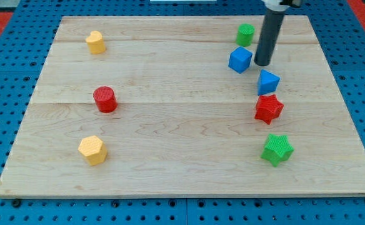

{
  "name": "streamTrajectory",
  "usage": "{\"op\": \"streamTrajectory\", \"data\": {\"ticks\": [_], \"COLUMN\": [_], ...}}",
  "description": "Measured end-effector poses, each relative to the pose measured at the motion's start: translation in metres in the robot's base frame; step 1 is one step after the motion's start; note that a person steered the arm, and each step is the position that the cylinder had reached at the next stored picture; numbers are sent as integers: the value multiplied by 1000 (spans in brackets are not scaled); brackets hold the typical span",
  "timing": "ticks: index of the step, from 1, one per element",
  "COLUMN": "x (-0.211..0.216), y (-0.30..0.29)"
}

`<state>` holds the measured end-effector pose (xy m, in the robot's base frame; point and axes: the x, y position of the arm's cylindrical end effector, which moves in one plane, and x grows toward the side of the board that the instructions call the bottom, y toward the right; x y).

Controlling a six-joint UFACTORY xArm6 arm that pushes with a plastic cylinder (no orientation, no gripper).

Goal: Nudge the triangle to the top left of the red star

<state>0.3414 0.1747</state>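
The blue triangle [268, 82] lies at the view's right, just above the red star [269, 108] and touching or nearly touching it. My tip [262, 64] stands just above the triangle, slightly to its left, and right beside the blue cube [240, 59], on the cube's right. The rod rises to the view's top edge.
A green cylinder-like block [245, 34] sits above the blue cube. A green star [277, 149] lies below the red star. On the view's left are a yellow block [95, 42], a red cylinder [105, 99] and a yellow hexagon [92, 150]. The wooden board [182, 169] ends at blue pegboard.
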Motion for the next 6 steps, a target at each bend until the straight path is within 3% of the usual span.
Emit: {"op": "streamTrajectory", "data": {"ticks": [1, 2, 3, 5, 6], "x": [-30, -10, 32, 54, 64], "y": [45, 85, 63, -15, 5]}}
